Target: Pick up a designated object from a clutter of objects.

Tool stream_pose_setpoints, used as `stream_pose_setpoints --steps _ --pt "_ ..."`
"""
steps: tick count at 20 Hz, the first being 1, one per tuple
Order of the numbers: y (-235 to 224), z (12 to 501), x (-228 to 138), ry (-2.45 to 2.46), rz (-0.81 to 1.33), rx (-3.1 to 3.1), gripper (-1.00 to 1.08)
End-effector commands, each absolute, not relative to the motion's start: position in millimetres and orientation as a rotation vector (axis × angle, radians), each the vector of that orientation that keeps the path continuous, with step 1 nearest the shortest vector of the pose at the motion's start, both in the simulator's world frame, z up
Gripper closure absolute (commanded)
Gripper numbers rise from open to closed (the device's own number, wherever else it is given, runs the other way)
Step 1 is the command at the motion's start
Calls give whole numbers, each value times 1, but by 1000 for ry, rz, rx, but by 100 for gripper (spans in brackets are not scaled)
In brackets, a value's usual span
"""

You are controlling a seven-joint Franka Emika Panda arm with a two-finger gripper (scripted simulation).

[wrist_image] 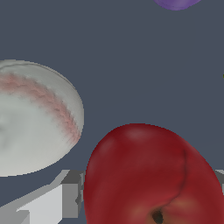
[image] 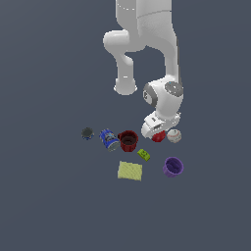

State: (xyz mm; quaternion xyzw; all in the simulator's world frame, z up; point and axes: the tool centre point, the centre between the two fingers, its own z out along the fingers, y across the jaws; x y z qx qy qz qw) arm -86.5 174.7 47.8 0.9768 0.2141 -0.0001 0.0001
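Observation:
The designated object, a glossy red apple-like ball, rests on the floor among the clutter of objects. My gripper is down over it. One grey finger sits tight against one side of the ball, and the other finger peeks out at the opposite side. Whether the pads press on the ball does not show. The white ball with red stitching lies just beside it, apart from the fingers.
In the exterior view a dark red mug, a blue can and a dark round piece lie to the left. A green block, a yellow sponge and a purple cup lie nearer the front.

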Motion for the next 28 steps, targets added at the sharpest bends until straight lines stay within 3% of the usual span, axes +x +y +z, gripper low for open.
stream_pose_setpoints --steps 1,16,28 --pt "175 46 -86 673 0 3069 108" --pt "173 59 -86 673 1 3068 108" --pt "160 132 -86 675 0 3069 108"
